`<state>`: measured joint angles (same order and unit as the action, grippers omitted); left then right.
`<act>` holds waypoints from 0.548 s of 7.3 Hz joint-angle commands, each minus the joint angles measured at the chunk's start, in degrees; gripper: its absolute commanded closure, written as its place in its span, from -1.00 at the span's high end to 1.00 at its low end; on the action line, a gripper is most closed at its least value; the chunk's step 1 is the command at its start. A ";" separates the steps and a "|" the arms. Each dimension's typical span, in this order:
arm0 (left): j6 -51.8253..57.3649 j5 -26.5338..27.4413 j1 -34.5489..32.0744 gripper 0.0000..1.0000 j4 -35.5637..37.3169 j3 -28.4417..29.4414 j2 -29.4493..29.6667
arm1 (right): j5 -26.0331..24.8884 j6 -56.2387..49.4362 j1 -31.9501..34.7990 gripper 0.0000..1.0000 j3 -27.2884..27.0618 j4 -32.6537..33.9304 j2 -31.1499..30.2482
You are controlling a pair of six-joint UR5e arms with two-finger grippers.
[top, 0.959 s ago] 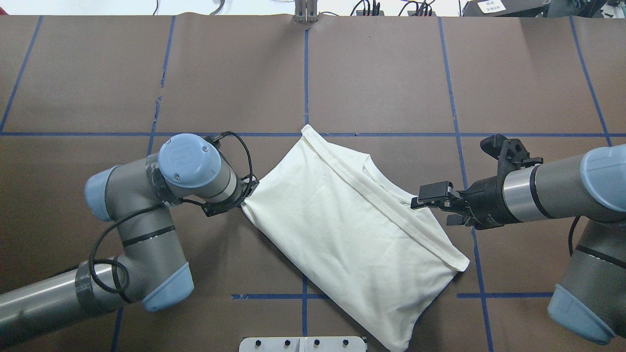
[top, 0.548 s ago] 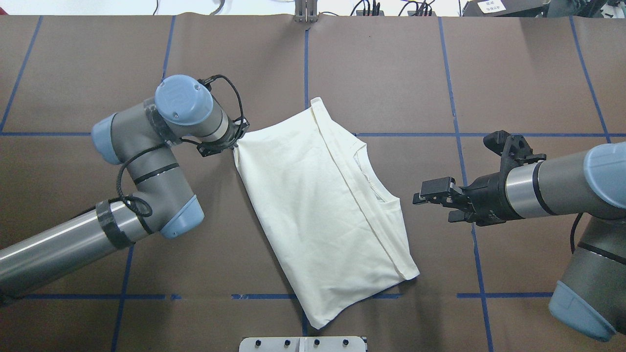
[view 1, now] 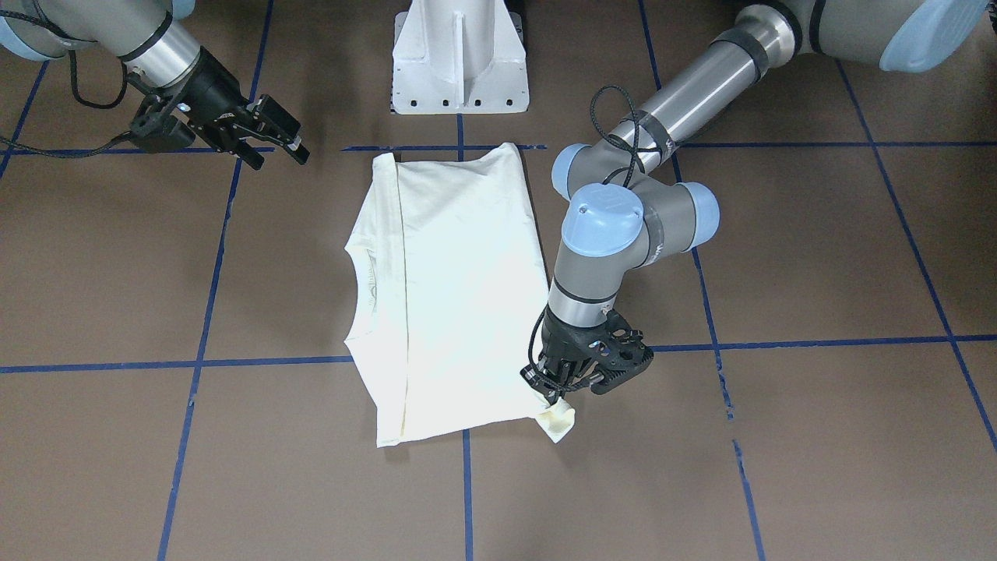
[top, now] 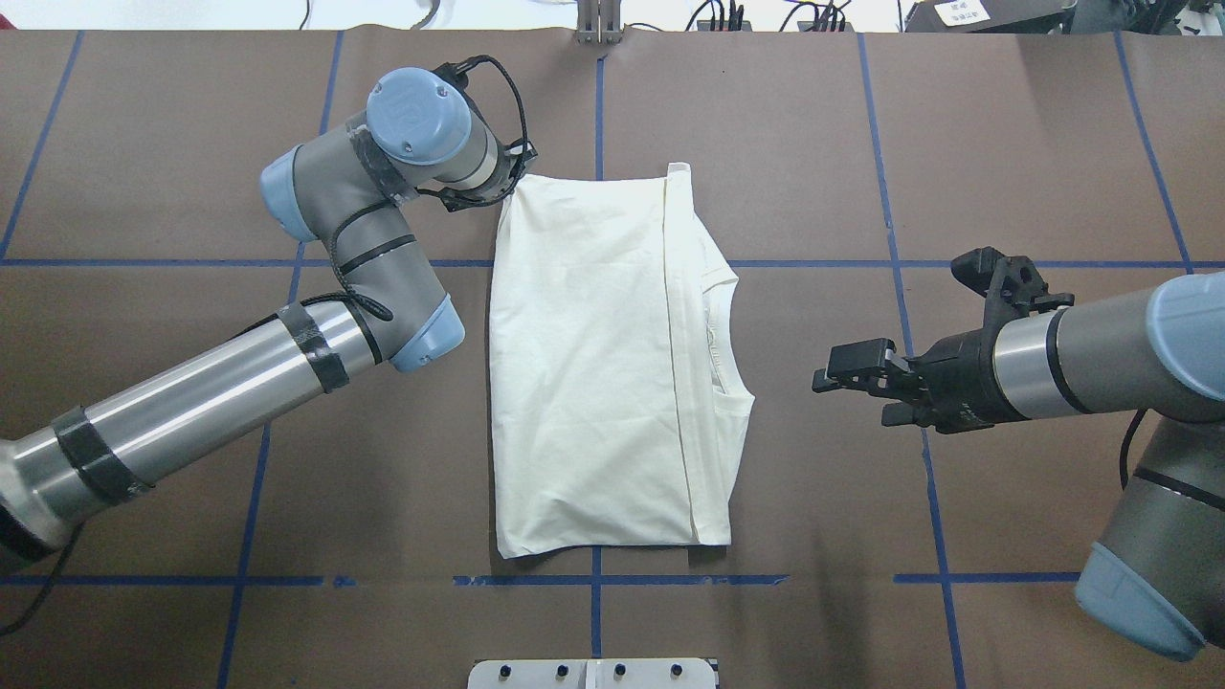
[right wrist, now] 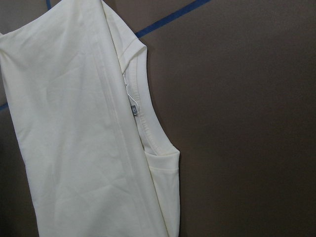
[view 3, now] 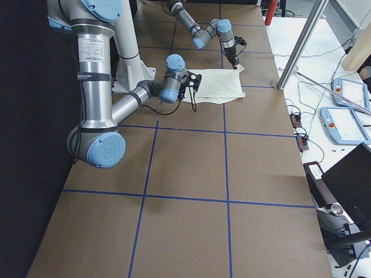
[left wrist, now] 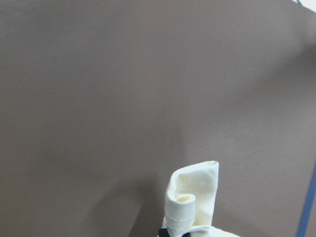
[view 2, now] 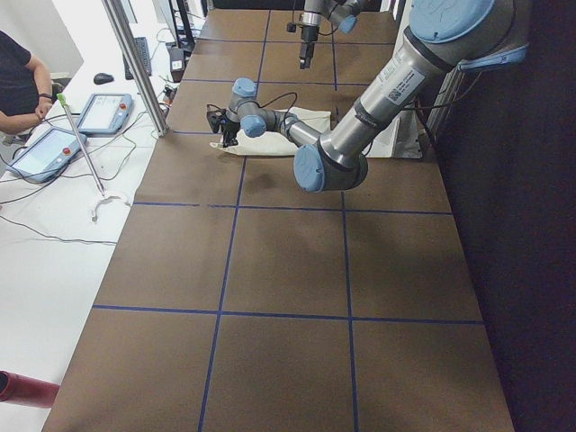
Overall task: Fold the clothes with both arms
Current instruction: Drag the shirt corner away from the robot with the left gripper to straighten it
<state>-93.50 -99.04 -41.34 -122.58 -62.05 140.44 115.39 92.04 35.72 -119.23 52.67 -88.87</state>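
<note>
The cream T-shirt (top: 593, 364) lay folded, plain side up, in the middle of the tabletop (top: 1005, 144). It looked thin, limp and light, likely to sag and drag, so best taken at hems or corners. The left arm's fingers (view 1: 539, 380) were clenched on its far corner. The right arm's fingers (top: 855, 359) were spread and empty, apart from the collar side.
</note>
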 commanded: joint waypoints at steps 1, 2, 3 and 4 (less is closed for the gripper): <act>1.21 1.12 -0.58 -1.00 -3.35 1.76 0.71 | -0.08 -0.02 0.05 1.00 0.31 0.07 0.01; 1.21 1.30 -0.59 -1.00 -3.63 2.37 0.80 | -0.08 -0.02 -0.04 1.00 0.40 0.07 0.10; 1.12 1.74 -0.59 -1.00 -3.72 2.55 0.71 | -0.08 -0.02 -0.04 1.00 0.75 0.07 0.18; 1.21 2.35 -0.67 -1.00 -3.72 2.64 0.71 | -0.43 -0.02 -0.04 1.00 1.19 0.07 0.45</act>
<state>-92.35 -97.35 -41.93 -126.15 -59.64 141.15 115.24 92.02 35.70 -118.52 52.73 -88.66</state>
